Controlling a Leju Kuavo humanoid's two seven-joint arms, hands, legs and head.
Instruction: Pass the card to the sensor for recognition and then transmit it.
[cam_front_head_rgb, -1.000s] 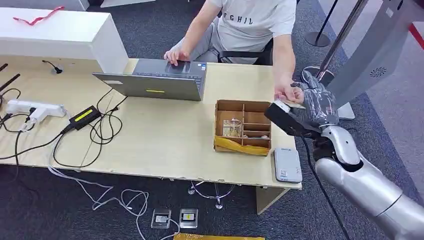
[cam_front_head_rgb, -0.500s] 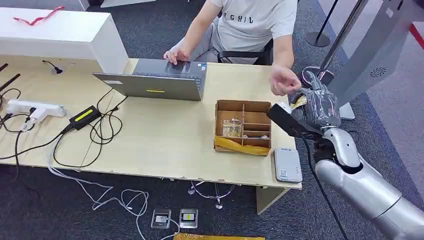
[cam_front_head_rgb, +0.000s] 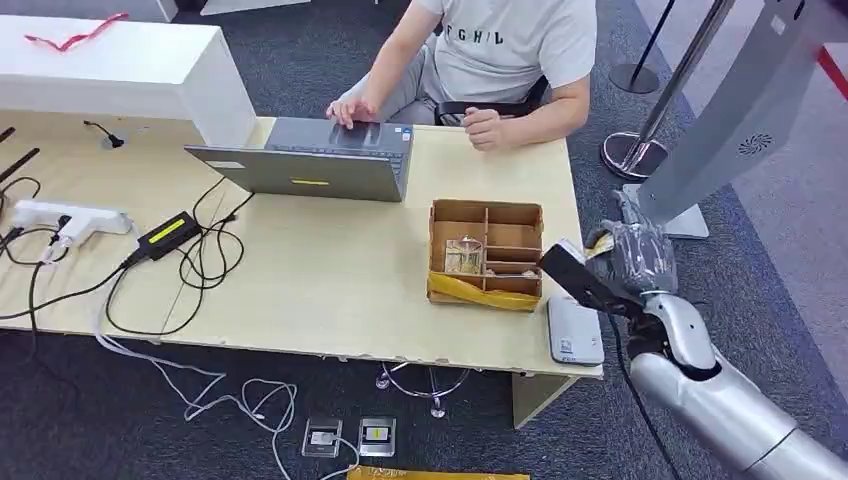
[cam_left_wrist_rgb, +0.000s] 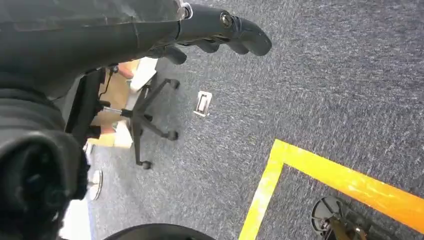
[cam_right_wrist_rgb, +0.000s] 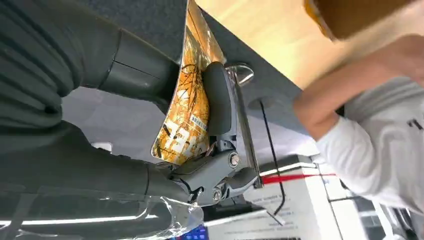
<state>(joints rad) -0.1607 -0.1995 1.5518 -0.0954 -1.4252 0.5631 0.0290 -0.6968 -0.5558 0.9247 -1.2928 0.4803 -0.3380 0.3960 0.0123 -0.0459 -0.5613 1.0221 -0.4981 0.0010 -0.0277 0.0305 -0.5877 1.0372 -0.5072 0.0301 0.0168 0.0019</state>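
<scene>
Right now my right hand (cam_front_head_rgb: 636, 255) is pinching the card (cam_right_wrist_rgb: 187, 105), the orange-printed face bowing between the thick thumb and the darker fingers (cam_right_wrist_rgb: 218, 100) that are pressing across it. I am seeing only a yellow corner of it in the head view, poking out on the side toward the divided box (cam_front_head_rgb: 487, 252). The grip is looking shallow to me: the card is bending rather than lying flat, so I am worrying that a quick wrist turn could make it spring out and drop onto the carpet beside the surface (cam_front_head_rgb: 330, 280).

Just below and toward me from the fingers, the grey sensor (cam_front_head_rgb: 575, 329) is lying flat near the corner of the surface, close to the edge. If I bring the hand down too steeply, I am risking the black wrist block knocking the sensor off the edge, or the fingers covering the card's face so it is not reading properly. The box is standing just beside the sensor, so a sideways swing could clip its wall.

Farther out, the person (cam_front_head_rgb: 510, 40) is sitting at the laptop (cam_front_head_rgb: 310, 165) with one hand resting on the surface, well apart from my fingers; a handover reach is needing care there.

My left hand (cam_left_wrist_rgb: 220, 30) is hanging over the floor, fingers open and holding nothing.
</scene>
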